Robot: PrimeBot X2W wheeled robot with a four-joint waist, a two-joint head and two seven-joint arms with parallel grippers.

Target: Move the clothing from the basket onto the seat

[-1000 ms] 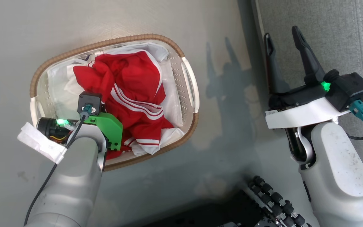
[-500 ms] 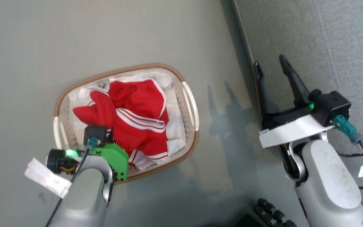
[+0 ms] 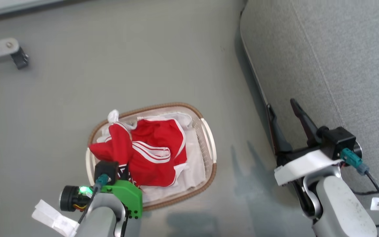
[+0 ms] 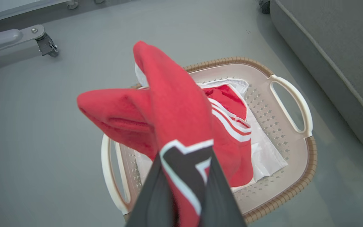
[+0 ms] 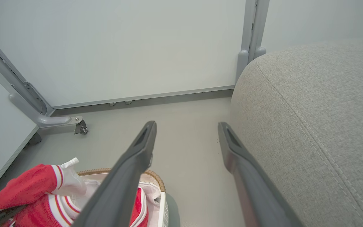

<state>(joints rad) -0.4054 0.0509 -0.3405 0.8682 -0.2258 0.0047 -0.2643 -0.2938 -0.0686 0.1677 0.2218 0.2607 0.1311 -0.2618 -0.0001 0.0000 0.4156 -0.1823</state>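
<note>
Pinching a fold of the red clothing (image 4: 175, 104), the left gripper (image 4: 184, 157) clamps its fingers (image 4: 154, 195) on the lettered fabric and holds it lifted above the basket (image 4: 232, 59), where the rest of the clothing lies on the white liner (image 4: 266, 154); the right gripper (image 3: 280, 104) hovers beside the grey seat (image 3: 324, 49), fingers spread apart

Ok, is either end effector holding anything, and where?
Left end effector grips the red clothing at its dark white-edged lettering; right end effector is open and empty.
</note>
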